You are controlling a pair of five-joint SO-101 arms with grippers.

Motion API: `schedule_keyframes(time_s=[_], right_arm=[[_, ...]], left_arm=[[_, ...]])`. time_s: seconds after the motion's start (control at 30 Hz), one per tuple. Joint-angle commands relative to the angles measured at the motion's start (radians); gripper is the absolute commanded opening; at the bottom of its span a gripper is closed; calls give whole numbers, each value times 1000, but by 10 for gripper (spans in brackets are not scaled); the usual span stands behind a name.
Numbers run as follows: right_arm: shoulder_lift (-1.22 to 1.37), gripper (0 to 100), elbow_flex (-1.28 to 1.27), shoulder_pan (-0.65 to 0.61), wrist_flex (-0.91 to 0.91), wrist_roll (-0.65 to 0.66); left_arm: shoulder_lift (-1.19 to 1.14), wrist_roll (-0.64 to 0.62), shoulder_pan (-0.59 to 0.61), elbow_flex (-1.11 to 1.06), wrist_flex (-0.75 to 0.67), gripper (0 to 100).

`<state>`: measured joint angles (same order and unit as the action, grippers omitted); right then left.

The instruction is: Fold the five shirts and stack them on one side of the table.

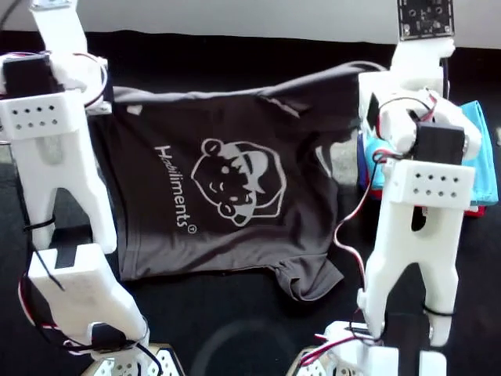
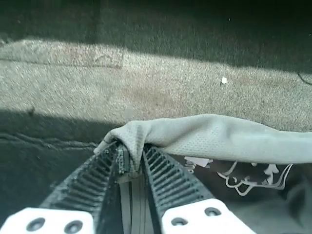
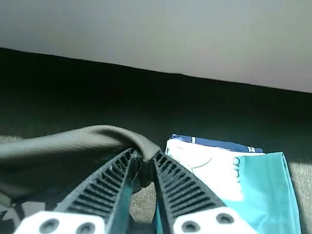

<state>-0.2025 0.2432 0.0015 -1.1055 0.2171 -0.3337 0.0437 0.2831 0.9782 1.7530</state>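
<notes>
Left hand [image 2: 130, 158], left wrist view: I hold it clamped on a bunched edge of the grey shirt [image 2: 219, 136], above the desk [image 2: 146, 83]. Right hand [image 3: 143, 168], right wrist view: clamped on another edge; folded stack [image 3: 263, 190] just beside. High view: shirt spread print-up between my arms.

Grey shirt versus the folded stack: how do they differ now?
The grey shirt is spread open, print up; the folded stack is compact. Both arms' jaws pinch the grey shirt's edge; none hold the folded stack. The grey shirt is dark; the folded stack shows teal, blue and white. Only the folded stack rests fully on the table.
</notes>
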Motion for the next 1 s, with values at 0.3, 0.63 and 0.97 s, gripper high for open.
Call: schedule_keyframes(time_s=[0.3, 0.63, 0.97], right_arm=[[387, 5, 628, -4, 62, 12], [559, 5, 812, -47, 64, 98], [558, 5, 1098, -41, 2, 100]], left_arm=[[7, 23, 96, 56, -330, 8], [-8, 61, 133, 58, -456, 8], [36, 61, 143, 68, -436, 8]])
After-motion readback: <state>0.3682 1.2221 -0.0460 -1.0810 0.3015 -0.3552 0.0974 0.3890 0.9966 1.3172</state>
